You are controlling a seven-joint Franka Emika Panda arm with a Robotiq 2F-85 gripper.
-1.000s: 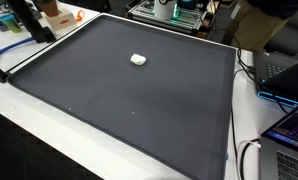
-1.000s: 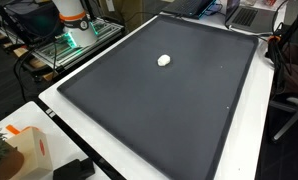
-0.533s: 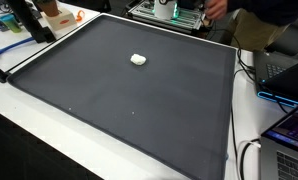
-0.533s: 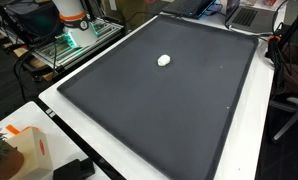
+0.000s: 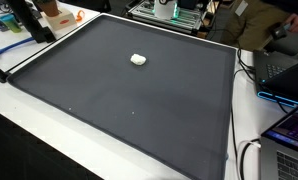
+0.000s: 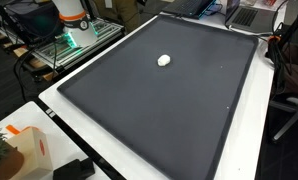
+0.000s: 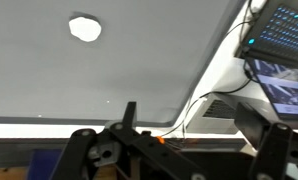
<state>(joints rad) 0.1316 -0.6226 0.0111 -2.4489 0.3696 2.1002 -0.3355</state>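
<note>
I see claw [image 7: 202, 128] spread apart, empty, over table edge; small white lump [image 7: 85, 28] well apart on dark mat [image 7: 149, 70].

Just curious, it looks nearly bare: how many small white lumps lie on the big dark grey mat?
1. The small white rounded lump lies alone on the dark grey mat, off-centre; none seems hidden.

Arm [image 6: 69, 12]: white rounded casing with an orange band, shown in an exterior view; gripper [image 7: 203, 128]: black throughout, with flat linked fingers [image 7: 129, 114], round pivot pins and grey metal joints, shown in wrist view.
</note>
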